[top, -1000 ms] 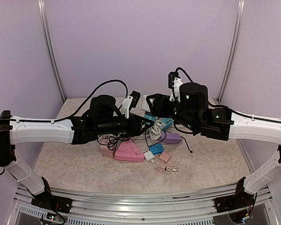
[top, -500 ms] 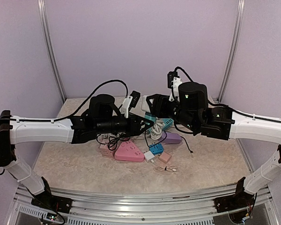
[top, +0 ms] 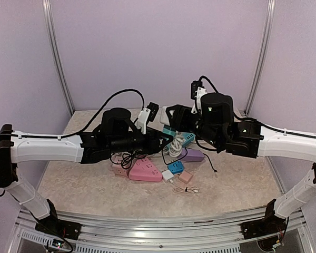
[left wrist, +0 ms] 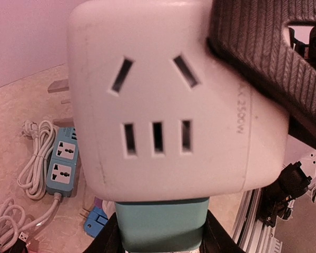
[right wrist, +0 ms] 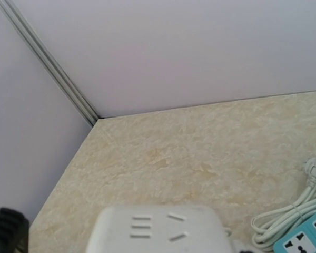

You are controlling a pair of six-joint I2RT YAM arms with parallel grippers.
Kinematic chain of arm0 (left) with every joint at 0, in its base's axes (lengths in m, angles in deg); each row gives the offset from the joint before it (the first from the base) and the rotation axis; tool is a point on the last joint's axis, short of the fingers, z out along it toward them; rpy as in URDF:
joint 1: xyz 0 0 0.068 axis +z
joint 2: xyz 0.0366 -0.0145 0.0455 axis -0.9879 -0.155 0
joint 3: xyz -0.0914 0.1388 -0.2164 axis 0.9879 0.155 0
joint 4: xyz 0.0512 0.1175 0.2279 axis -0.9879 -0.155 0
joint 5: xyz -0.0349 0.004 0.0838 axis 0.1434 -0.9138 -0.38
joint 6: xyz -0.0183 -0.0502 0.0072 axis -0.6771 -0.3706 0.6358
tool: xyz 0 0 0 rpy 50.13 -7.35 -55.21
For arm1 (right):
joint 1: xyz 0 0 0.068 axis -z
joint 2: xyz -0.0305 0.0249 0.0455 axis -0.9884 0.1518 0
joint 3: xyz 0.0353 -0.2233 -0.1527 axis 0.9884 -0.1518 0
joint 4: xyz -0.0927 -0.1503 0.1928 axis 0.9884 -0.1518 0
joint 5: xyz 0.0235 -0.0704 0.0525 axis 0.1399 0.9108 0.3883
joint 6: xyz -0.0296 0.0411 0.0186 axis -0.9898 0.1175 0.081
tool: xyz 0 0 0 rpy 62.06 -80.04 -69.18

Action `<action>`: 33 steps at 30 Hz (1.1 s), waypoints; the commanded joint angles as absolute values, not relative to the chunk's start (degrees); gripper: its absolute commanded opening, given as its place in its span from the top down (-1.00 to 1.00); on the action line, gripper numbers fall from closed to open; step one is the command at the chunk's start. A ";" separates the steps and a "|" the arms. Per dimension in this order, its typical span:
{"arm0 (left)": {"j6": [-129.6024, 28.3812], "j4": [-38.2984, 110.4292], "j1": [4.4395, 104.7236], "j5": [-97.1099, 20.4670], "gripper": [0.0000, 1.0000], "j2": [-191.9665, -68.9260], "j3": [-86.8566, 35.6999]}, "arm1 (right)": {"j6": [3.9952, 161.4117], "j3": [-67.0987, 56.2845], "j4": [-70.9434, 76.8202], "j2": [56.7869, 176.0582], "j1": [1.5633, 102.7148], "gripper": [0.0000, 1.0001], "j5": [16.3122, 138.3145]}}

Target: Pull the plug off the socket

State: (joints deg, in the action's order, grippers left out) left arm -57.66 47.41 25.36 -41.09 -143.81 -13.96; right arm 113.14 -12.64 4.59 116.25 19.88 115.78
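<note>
Room: pale purple walls [top: 158, 47] on three sides and a marbled beige table [top: 237, 184], with both arms reaching in to meet over the middle.
Clutter: a pink power strip [top: 145, 171], a teal power strip [top: 185, 138], a purple power strip [top: 194, 155] and white cords [left wrist: 34, 158] lie heaped on the table under the arms.
Plug and socket: a white adapter [left wrist: 163, 100] has a teal block [left wrist: 160, 224] seated against its underside. The pair is held up in the air above the heap, and from overhead the arms hide most of it. No gap shows at the seam, so I judge the two are not yet parted.
Left claw [top: 159, 138]: partly closed, its dark fingers flanking the teal block on both sides. To me that is a grip.
Right claw [top: 171, 115]: about half open. One ribbed finger [left wrist: 263, 58] presses the white adapter's side near a corner and the other finger is hidden. It looks like a hold on the adapter.
Risk of slipping: the white shell is smooth and rounded, so a hard tug could slide that finger off the corner.
Risk of jamming: a pull off the line of the pins could bind or bend them.
Risk on release: if the joint lets go suddenly, the arms may jerk apart and a piece could drop into the heap or snag the cords.
</note>
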 commanded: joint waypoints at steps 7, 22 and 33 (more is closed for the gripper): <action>-56.11 48.05 26.30 -38.47 1.00 -142.02 -12.73 | 110.17 -14.43 10.92 113.78 21.06 1.00 116.77; -60.37 52.11 30.55 -29.42 1.00 -140.04 -9.89 | 108.94 -15.88 13.05 112.86 21.02 1.00 114.85; -52.65 47.92 25.72 -43.22 1.00 -139.77 -10.59 | 112.77 -14.84 8.34 112.79 21.35 1.00 120.08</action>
